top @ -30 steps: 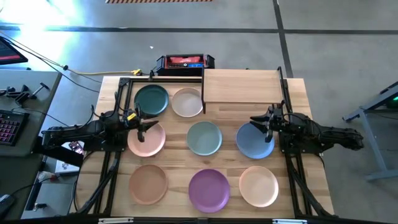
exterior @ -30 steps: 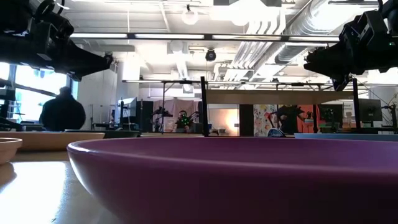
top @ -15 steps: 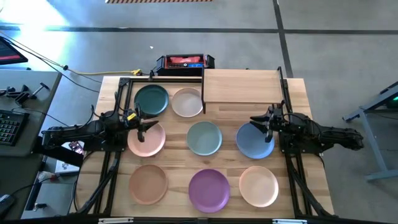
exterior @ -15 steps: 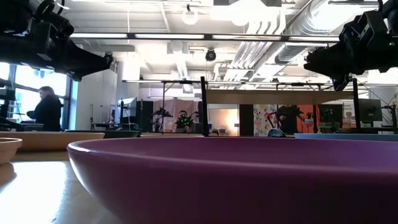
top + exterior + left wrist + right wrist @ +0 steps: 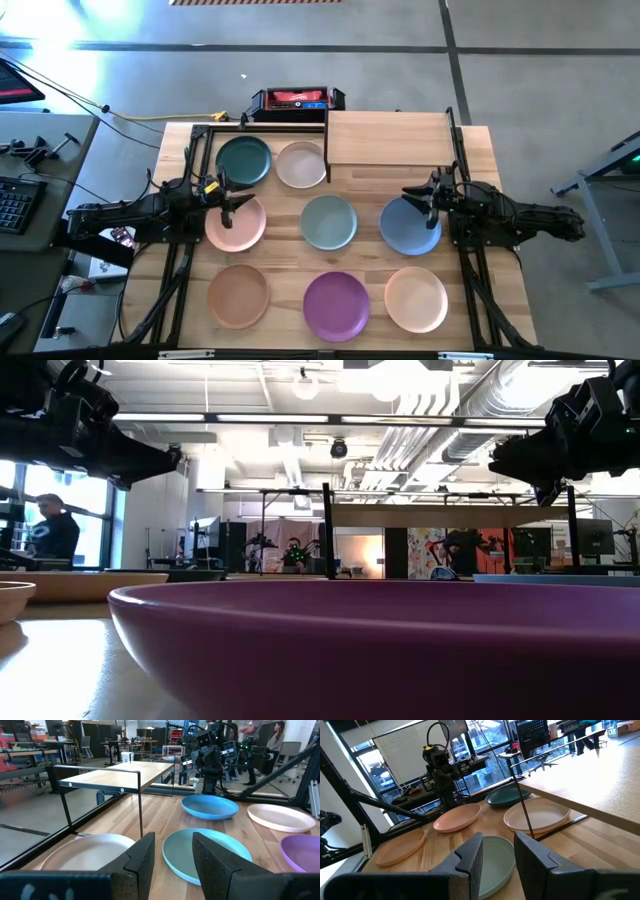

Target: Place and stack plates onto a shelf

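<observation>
Eight plates lie flat on the slatted tabletop in the high view: dark teal (image 5: 244, 160), beige (image 5: 301, 165), pink (image 5: 236, 223), sage green (image 5: 328, 221), blue (image 5: 410, 225), tan (image 5: 238, 295), purple (image 5: 336, 305) and peach (image 5: 416, 299). The light-wood shelf (image 5: 388, 138) stands at the far edge on black legs, with nothing on it. My left gripper (image 5: 232, 200) hovers open above the pink plate's far rim, pointing right. My right gripper (image 5: 415, 196) hovers open above the blue plate's far part, pointing left. Each wrist view looks past open fingers (image 5: 173, 855) (image 5: 498, 857) at the sage green plate (image 5: 210, 855).
A red and black box (image 5: 297, 100) sits just beyond the table's far edge. The purple plate's rim (image 5: 380, 650) fills the low view's foreground. A person (image 5: 50, 535) stands in the room behind. Bare wood shows between the plates and in front of the shelf.
</observation>
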Controlling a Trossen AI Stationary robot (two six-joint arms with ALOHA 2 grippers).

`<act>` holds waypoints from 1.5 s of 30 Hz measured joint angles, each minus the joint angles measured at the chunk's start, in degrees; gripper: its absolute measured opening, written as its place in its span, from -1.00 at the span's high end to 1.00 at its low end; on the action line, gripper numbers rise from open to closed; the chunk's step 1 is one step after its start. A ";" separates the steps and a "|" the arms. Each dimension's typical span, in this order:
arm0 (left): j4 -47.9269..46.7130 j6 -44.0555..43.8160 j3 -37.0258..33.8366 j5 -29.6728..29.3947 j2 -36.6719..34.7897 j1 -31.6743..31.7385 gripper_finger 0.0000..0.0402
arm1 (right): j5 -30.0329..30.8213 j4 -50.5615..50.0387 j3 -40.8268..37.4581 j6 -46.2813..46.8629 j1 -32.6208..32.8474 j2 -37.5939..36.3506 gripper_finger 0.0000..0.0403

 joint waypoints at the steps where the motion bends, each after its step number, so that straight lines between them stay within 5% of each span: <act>1: 0.01 0.00 0.00 0.00 0.00 0.00 0.39 | -0.01 0.00 0.00 0.01 0.00 0.00 0.53; 19: 4.39 -3.67 0.00 0.00 0.00 0.00 0.39 | -0.02 0.00 0.01 0.02 0.00 0.00 0.53; 30: 10.44 -14.03 0.00 -2.49 0.00 0.00 0.39 | 1.18 0.44 0.00 1.51 0.00 0.00 0.53; 45: 10.22 -25.16 0.00 -2.64 0.02 0.00 0.39 | 1.18 13.84 -0.07 1.29 0.00 0.00 0.53</act>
